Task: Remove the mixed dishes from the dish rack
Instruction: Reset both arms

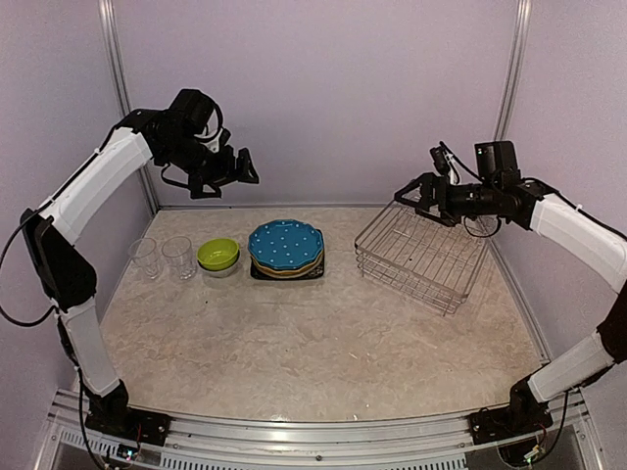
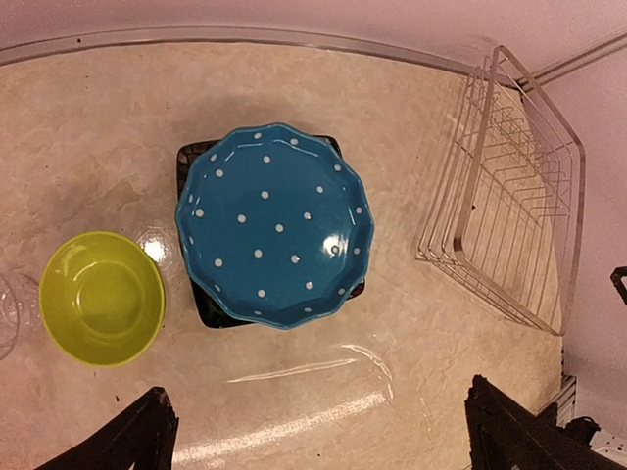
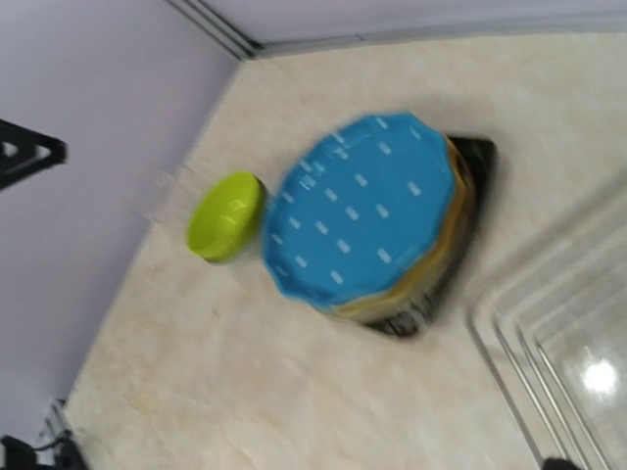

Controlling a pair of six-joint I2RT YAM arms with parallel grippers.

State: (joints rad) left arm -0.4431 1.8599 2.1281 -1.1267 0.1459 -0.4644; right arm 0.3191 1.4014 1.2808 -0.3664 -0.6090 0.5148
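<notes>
The dish rack (image 1: 421,255), a silver wire basket, sits at the right with nothing in it. A blue white-dotted plate (image 1: 286,243) tops a stack on a black square plate (image 2: 191,162); a yellow rim (image 3: 446,245) shows beneath the blue one. Left of the stack the lime-green bowl (image 1: 217,254) rests in a paler bowl, and two clear glasses (image 1: 145,257) (image 1: 178,257) stand beside it. My left gripper (image 1: 230,171) hangs open high above the bowl and the stack, holding nothing. Over the rack's far left corner, my right gripper (image 1: 407,199) is open and holds nothing.
Pale lilac walls and metal frame posts close in the table's back and sides. In the left wrist view the rack (image 2: 514,206) lies right of the blue plate (image 2: 274,223) and the bowl (image 2: 101,297) left of it. The right wrist view is blurred.
</notes>
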